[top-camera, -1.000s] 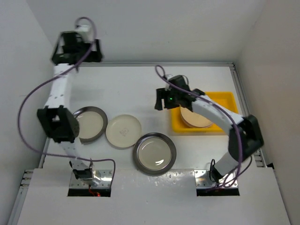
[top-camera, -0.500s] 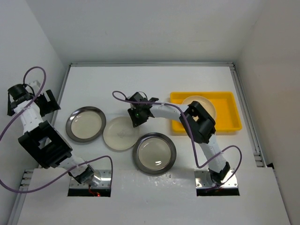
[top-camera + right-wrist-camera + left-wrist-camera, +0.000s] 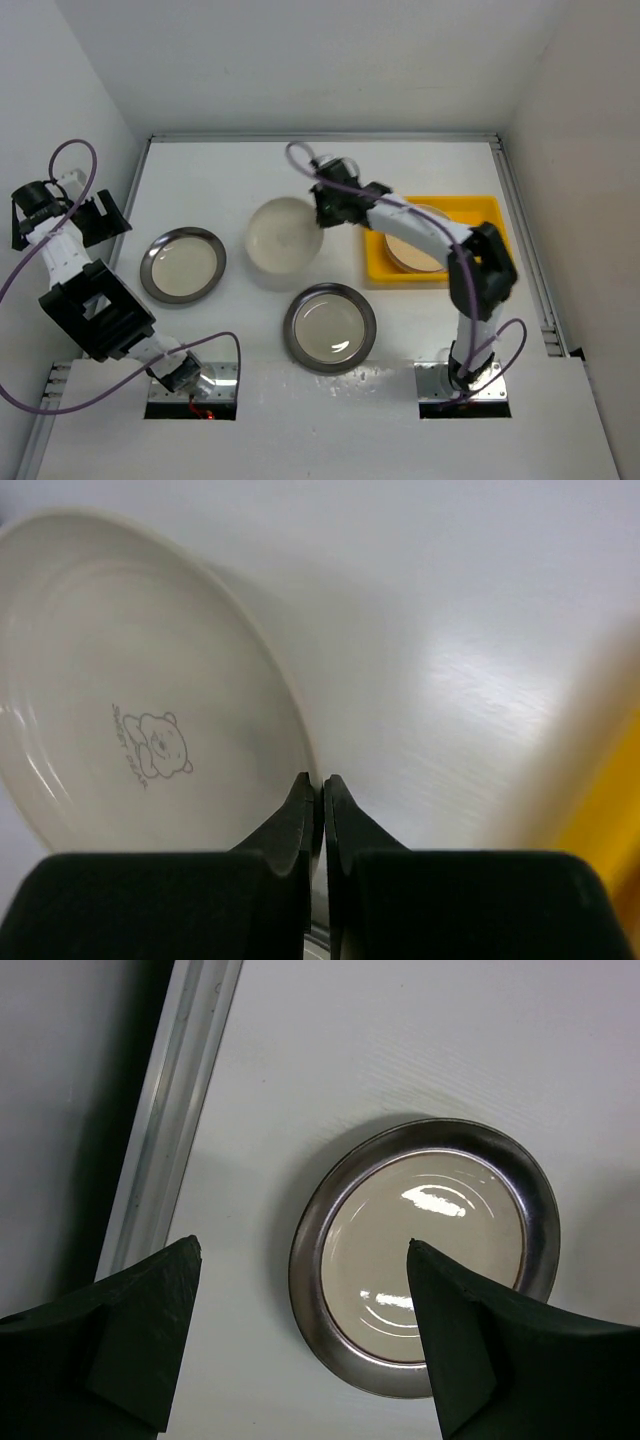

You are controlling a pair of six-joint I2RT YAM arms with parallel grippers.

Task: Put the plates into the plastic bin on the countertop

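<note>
Pinching hand: the right hand (image 3: 324,207), its fingers pressed together on the rim of the cream-white plate (image 3: 284,235).
Cream-white plate: held tilted above the desk (image 3: 240,170), with a soft shadow under it. It hangs just left of the plastic bin (image 3: 482,208) and is not in it. The right wrist view shows a small bear print on its face.
Plastic bin: yellow, on the right side of the desk. A pale orange plate (image 3: 415,252) lies inside, toward the bin's left end. Whether more plates lie under it cannot be told.
Left hand (image 3: 303,1250): fingers spread wide with nothing between them, held high at the desk's left edge.
Left steel-rimmed plate (image 3: 183,264): flat on the desk, below the left hand in that wrist's view, near the metal strip (image 3: 170,1120).
Near steel-rimmed plate (image 3: 330,325): flat on the desk toward the arms' bases, apart from the other plates.
</note>
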